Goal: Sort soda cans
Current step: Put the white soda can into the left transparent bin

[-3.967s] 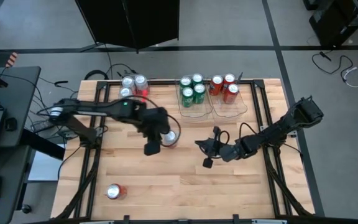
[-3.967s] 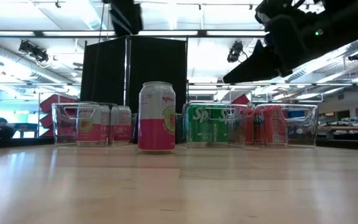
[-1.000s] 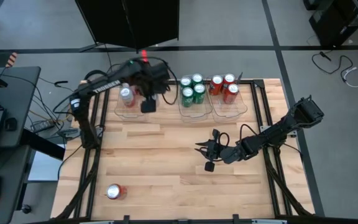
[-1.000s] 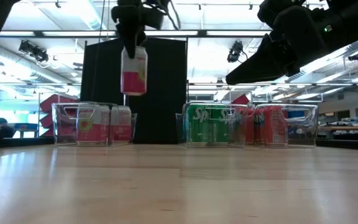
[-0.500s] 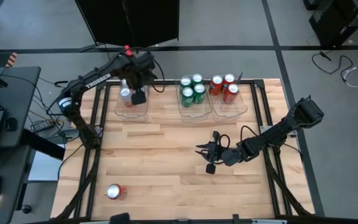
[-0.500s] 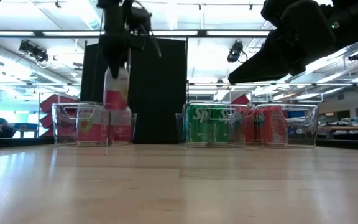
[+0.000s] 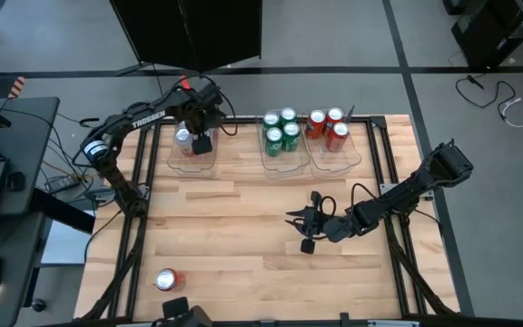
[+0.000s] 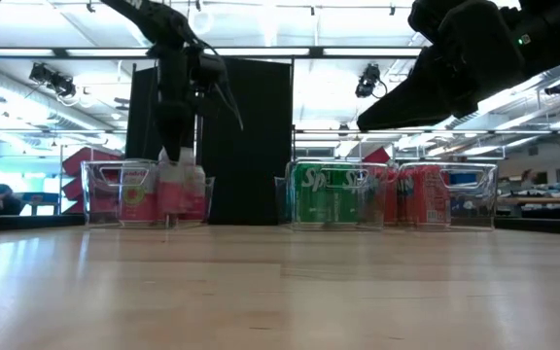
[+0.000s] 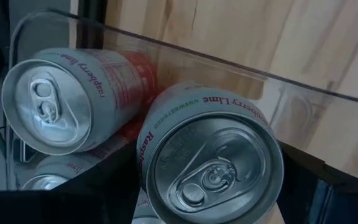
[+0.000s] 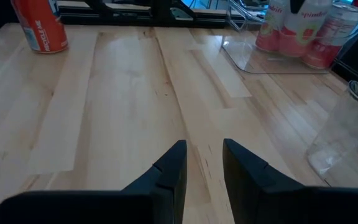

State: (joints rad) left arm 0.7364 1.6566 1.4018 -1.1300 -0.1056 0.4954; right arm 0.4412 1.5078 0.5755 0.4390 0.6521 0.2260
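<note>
A white-and-pink soda can hangs upright inside the left clear bin, with my left gripper shut on it from above. Beside it in the bin stand three more white-and-pink cans. In the low view the held can is higher than its neighbours. Green cans fill the middle bin and red cans the right bin. One red can stands upright at the near left of the table. My right gripper hovers mid-table, narrowly open and holding nothing. My left gripper pinches the can's upper side wall between its two fingers, one on each opposite side just below the top rim. The fingers point down from above. The can is upright inside the bin, its base still above the bin floor.
The three clear bins stand in a row along the far edge. Bare wood lies between the bins and the lone red can. Black frame rails run down both sides of the table. The bin's clear wall stands close beside the held can.
My left gripper has carried the white-and-pink can toward the table's far edge, from the table in front of the bins to in among the other cans in the left bin. The can has stayed upright.
</note>
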